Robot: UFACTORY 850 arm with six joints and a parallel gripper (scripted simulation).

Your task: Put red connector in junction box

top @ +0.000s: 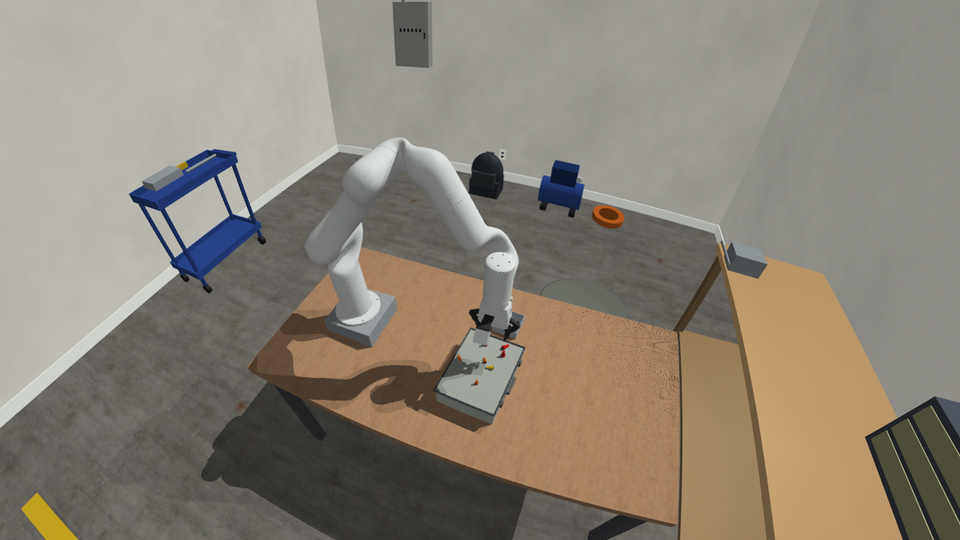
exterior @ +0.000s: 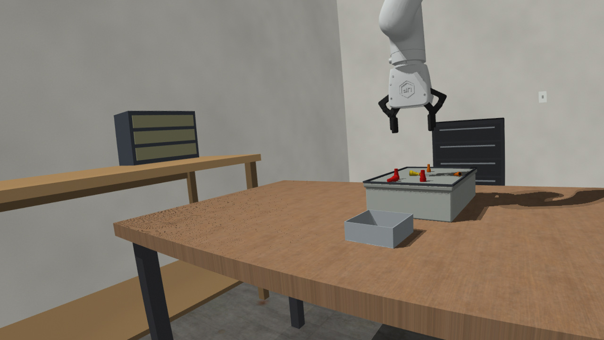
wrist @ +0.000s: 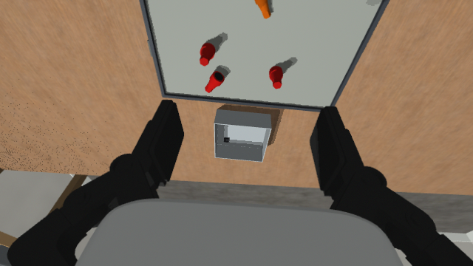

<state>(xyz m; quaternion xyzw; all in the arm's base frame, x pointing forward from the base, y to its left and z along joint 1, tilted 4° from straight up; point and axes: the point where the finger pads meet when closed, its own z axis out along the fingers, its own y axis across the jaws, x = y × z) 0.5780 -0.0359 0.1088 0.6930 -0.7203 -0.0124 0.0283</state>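
Observation:
The grey tool case (exterior: 418, 194) (wrist: 259, 48) stands on the table, and its lid carries three red connectors. In the wrist view they lie at the lid's near end: one at the left (wrist: 207, 53), one tipped on its side (wrist: 215, 79), one at the right (wrist: 276, 75). All three show in the exterior view at the lid's front left (exterior: 393, 176) and middle (exterior: 422, 175). The open steel junction box (wrist: 242, 137) is empty beside the case (exterior: 378, 228). My gripper (exterior: 412, 123) is open and empty, high above the lid's near end.
An orange connector (wrist: 263, 8) and a yellow one (exterior: 414, 173) also lie on the lid, with another orange one (exterior: 457, 173) farther back. The arm's base (top: 361, 319) is bolted to the table's left end in the top view. A side bench (exterior: 126, 173) holds a drawer cabinet (exterior: 156, 137).

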